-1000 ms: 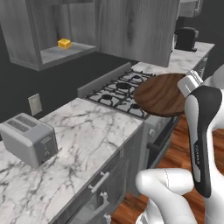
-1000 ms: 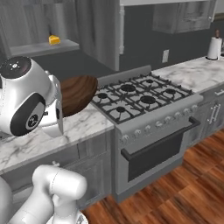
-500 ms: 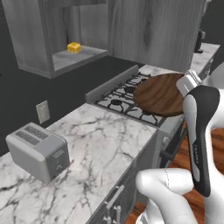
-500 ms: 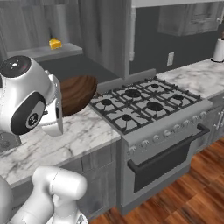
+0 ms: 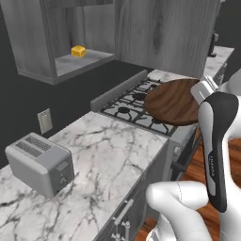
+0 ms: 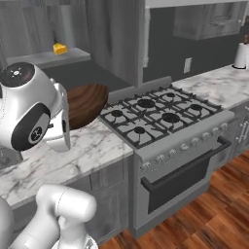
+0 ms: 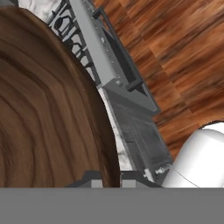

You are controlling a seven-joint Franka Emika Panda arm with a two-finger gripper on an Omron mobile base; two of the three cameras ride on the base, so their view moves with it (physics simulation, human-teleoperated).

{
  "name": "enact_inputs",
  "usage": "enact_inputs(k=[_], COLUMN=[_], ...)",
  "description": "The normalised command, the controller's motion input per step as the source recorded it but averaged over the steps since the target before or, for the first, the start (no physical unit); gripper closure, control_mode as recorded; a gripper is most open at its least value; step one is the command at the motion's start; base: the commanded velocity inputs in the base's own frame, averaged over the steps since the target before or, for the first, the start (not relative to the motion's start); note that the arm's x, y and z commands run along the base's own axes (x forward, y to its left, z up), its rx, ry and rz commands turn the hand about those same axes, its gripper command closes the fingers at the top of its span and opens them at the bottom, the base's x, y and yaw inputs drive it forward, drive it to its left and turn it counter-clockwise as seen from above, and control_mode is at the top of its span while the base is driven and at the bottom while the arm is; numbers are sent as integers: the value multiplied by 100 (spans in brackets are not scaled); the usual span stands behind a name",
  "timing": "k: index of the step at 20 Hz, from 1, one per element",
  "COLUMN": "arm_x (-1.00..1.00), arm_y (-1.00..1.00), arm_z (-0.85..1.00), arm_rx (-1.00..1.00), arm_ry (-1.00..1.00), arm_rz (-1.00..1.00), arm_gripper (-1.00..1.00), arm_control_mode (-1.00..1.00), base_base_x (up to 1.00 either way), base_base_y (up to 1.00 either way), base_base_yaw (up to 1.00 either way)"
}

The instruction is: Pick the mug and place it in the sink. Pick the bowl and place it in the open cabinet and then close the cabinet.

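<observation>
Claw (image 7: 107, 177) pinched tight on the rim of the brown bowl (image 5: 173, 101), held up in the air over the counter beside the stove. Open cabinet (image 5: 70, 56) up behind, yellow block (image 5: 78, 51) inside. Toaster (image 5: 40, 162) on the counter (image 5: 113, 150).

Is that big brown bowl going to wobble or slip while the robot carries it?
The bowl looks like stiff wood, so it probably won't bend. It is wide and seems pinched at just one edge by the jaws, so it may sag or swing. Its smooth rim might slide a little in that small grip.
</observation>
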Motion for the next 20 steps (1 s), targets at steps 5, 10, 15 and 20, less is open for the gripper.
enact_inputs(k=[5, 10, 15, 20], arm_x=[0, 0, 0, 0], arm_y=[0, 0, 0, 0], arm_z=[0, 0, 0, 0], arm_rx=[0, 0, 0, 0], arm_ry=[0, 0, 0, 0], arm_rz=[0, 0, 0, 0], arm_gripper=[100, 100, 100, 100], arm_control_mode=[100, 100, 100, 100], base_base_x=[66, 67, 100, 96], base_base_y=[99, 60, 33, 51], base_base_yaw=[37, 40, 26, 18])
